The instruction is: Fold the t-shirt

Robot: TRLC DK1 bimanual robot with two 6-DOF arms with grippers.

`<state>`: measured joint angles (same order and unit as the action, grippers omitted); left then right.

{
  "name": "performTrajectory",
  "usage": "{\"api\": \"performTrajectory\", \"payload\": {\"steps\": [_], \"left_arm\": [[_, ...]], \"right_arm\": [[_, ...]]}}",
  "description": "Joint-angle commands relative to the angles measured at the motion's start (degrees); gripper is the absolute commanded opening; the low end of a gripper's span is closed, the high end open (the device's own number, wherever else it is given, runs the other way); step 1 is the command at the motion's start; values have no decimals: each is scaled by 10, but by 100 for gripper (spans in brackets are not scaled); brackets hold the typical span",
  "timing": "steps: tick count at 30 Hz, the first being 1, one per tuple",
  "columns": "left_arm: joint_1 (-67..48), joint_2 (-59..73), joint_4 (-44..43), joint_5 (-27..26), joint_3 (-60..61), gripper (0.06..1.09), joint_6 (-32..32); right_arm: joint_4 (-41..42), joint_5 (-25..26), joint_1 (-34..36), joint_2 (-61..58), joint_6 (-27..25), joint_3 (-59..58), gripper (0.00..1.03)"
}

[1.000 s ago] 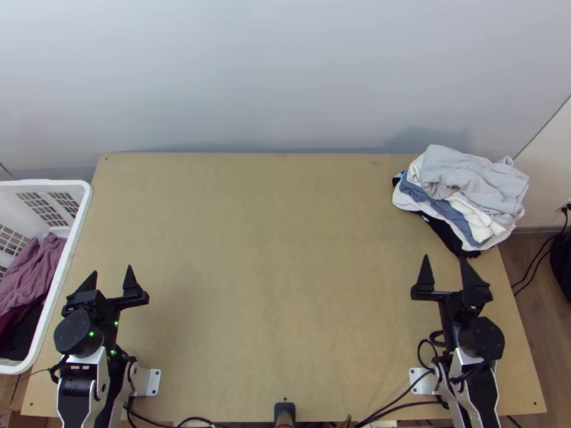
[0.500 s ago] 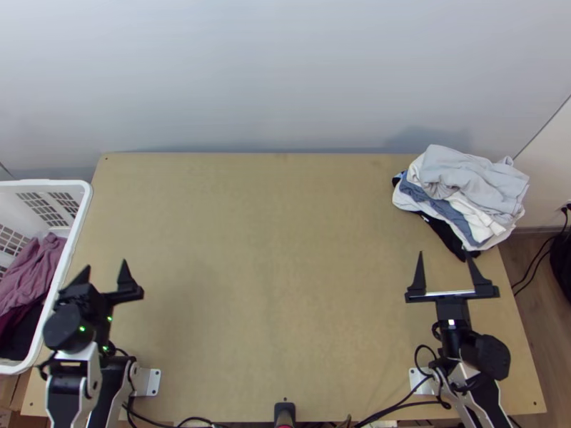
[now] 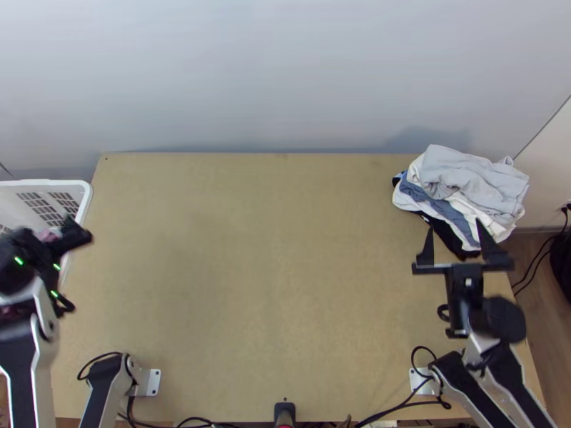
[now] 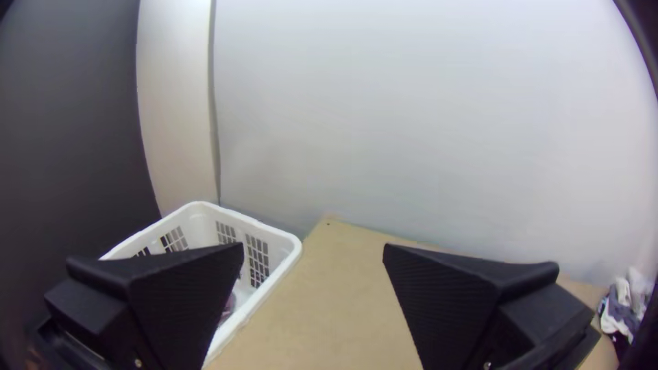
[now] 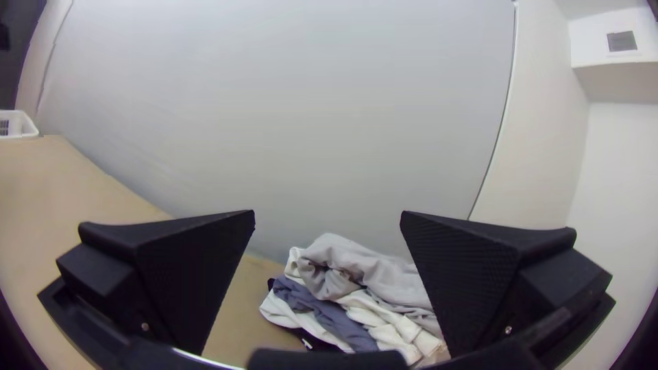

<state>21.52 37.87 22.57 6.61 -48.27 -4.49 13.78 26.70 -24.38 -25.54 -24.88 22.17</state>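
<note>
1. The left end effector (image 4: 313,247) has swung outward to the basket (image 3: 50,182), and the right one (image 5: 328,213) has moved toward the clothes heap (image 3: 467,185); folding seems unbegun, with fetching a garment likely first.
2. Both stand empty, fingers apart.
3. The t-shirt cannot be singled out; clothes lie bunched on the tabletop's (image 3: 264,285) far right corner, with purple cloth (image 4: 229,306) in the basket.
4. The top view gives the arms' placement; the wrist views give the wide finger gaps.

A loose, rumpled heap of light grey, white, blue-grey and black cloth garments (image 3: 467,187) lies in the upper right of the top view, light grey uppermost, black poking out at the bottom. Mauve cloth (image 4: 229,308) sits inside the white plastic basket (image 4: 274,277), lower left of the left wrist view, mostly hidden. Which is the t-shirt is unclear
</note>
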Motion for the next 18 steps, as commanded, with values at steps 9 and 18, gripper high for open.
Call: {"api": "performTrajectory", "payload": {"steps": [9,18], "left_arm": [[328,406,-96,-91,-177,105,-27],[419,666,-137,-91,-283,105,-51]], "right_arm": [[-225,73,-10,-205,221,234,99],[-264,76,-9,-227,225,257,99]]}}
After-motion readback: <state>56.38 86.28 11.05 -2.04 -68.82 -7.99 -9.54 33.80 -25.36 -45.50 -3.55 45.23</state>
